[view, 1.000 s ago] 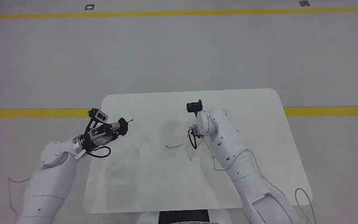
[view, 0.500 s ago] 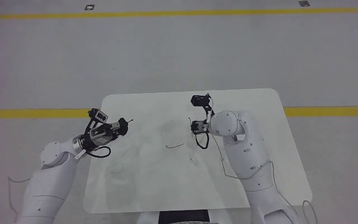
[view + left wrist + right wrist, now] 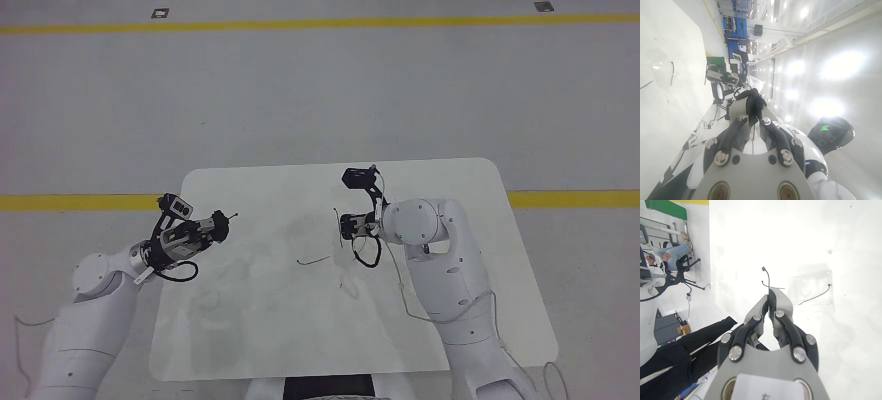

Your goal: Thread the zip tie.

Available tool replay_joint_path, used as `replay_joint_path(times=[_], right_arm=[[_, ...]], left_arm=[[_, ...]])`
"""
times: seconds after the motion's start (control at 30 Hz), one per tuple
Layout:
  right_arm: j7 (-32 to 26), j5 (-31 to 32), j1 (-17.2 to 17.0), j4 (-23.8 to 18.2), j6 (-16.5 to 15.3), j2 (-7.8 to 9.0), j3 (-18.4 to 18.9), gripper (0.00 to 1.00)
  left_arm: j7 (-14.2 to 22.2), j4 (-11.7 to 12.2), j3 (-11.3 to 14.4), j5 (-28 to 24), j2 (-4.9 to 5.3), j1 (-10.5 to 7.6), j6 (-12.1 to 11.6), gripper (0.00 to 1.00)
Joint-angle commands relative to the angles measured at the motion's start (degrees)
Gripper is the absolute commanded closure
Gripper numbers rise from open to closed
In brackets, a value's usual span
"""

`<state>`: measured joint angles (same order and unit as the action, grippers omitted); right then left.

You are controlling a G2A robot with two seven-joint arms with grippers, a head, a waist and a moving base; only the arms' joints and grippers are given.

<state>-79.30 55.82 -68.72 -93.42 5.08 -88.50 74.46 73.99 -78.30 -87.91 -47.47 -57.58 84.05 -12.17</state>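
A thin black plastic zip tie [image 3: 769, 280] is pinched in the closed right gripper [image 3: 769, 293], its head left projecting just beyond the fingertips, presumably for threading, while the left gripper [image 3: 754, 98], closed on a thin black strand [image 3: 753, 132], is held well apart.

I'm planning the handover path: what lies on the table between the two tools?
In the top view, a loose zip tie lies on the table between the left tool and the right tool, nearer the right one.

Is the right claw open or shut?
Shut: the right gripper pinches a thin black zip tie, fingers pressed together, the tie's head sticking out beyond them.
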Motion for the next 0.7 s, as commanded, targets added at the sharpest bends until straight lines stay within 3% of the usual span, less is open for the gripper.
replay_joint_path(times=[0.0, 0.2, 0.43, 0.67], right_arm=[[0.0, 0.0, 0.0, 0.0, 0.0, 0.0, 0.0, 1.0], [16.53, -7.77, -4.01, -4.99, 2.17, -0.32, 0.83, 1.0], [35.95, -15.73, -9.11, -9.58, 3.62, -1.26, -3.79, 1.0], [43.77, -18.7, -8.93, -9.01, 1.64, -1.8, -9.73, 1.0]], left_arm=[[0.0, 0.0, 0.0, 0.0, 0.0, 0.0, 0.0, 1.0], [0.0, 0.0, 0.0, 0.0, 0.0, 0.0, 0.0, 1.0], [0.0, 0.0, 0.0, 0.0, 0.0, 0.0, 0.0, 1.0], [0.0, 0.0, 0.0, 0.0, 0.0, 0.0, 0.0, 1.0]])
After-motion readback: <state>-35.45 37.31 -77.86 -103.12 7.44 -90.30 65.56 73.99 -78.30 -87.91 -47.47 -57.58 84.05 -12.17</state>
